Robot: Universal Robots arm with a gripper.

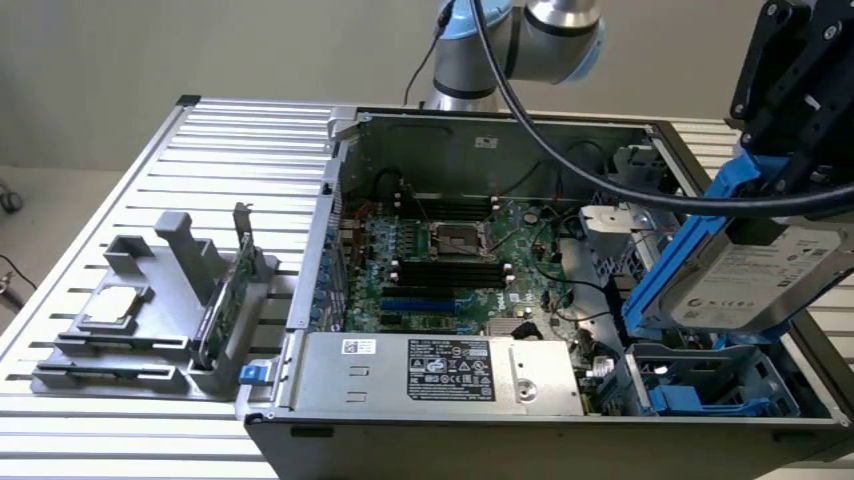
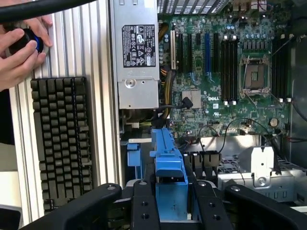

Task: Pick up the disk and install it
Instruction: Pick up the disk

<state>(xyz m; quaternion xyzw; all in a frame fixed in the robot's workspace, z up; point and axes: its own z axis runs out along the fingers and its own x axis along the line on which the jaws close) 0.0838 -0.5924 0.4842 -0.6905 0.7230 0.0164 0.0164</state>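
Note:
The disk (image 1: 767,285), silver-grey with a white label and blue rails, hangs tilted above the right end of the open computer case (image 1: 350,200). My black gripper (image 1: 787,200) is opening on its upper edge. Below it lies the drive bay (image 1: 707,385), which holds blue plastic parts. In the wrist view the disk's blue rail (image 2: 170,187) sits between my fingers (image 2: 144,206), my gripper (image 2: 170,213) looking down past it at the motherboard (image 2: 225,72) and the bay.
A silver power supply (image 1: 441,375) fills the case's front. A grey rack (image 1: 147,310) at the exterior view's left holds a square chip (image 1: 118,300) and a green card (image 1: 220,300). A keyboard (image 2: 60,139) and a person's hands (image 2: 19,52) lie beside the case.

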